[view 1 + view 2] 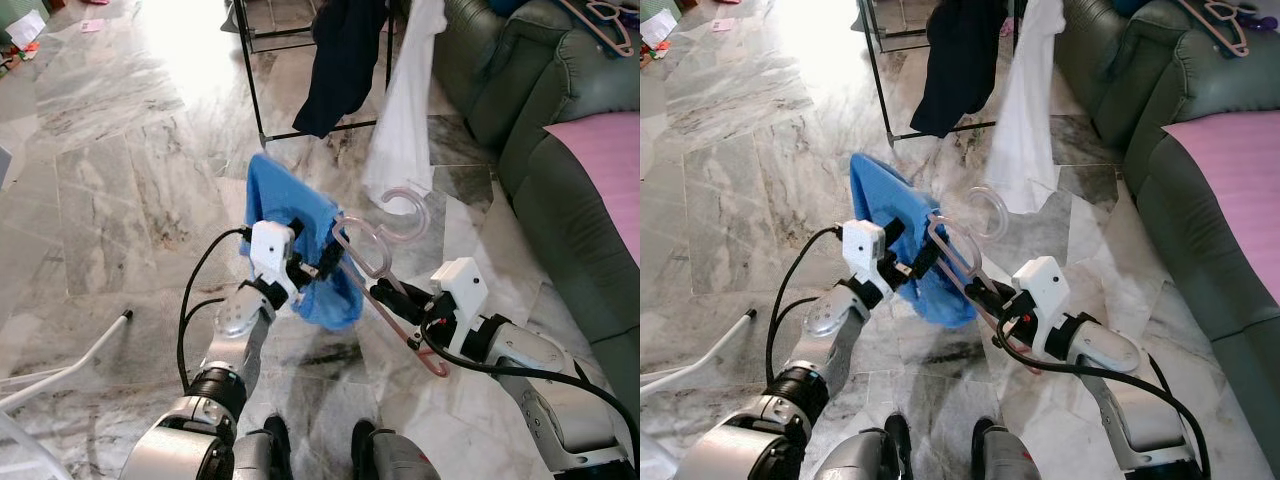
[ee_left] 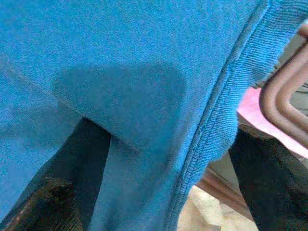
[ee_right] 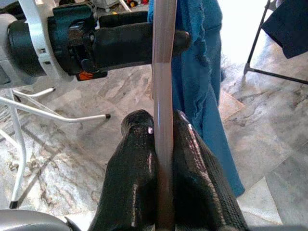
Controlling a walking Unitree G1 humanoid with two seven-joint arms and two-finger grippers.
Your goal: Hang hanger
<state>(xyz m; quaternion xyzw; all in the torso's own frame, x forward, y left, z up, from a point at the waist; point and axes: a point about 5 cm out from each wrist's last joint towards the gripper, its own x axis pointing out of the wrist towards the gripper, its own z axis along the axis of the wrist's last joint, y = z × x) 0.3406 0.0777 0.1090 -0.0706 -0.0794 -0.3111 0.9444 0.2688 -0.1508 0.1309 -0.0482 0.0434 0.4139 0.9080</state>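
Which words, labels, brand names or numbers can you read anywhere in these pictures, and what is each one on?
None can be read.
The blue cloth, the hanger and both tools' white housings carry no visible print.
Papers on the floor: too small and blurred to read.

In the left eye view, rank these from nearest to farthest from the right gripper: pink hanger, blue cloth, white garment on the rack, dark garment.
1. Pink hanger, clamped in the right gripper.
2. Blue cloth, just left, held by the left gripper.
3. White garment, ahead.
4. Dark garment, farther ahead-left.
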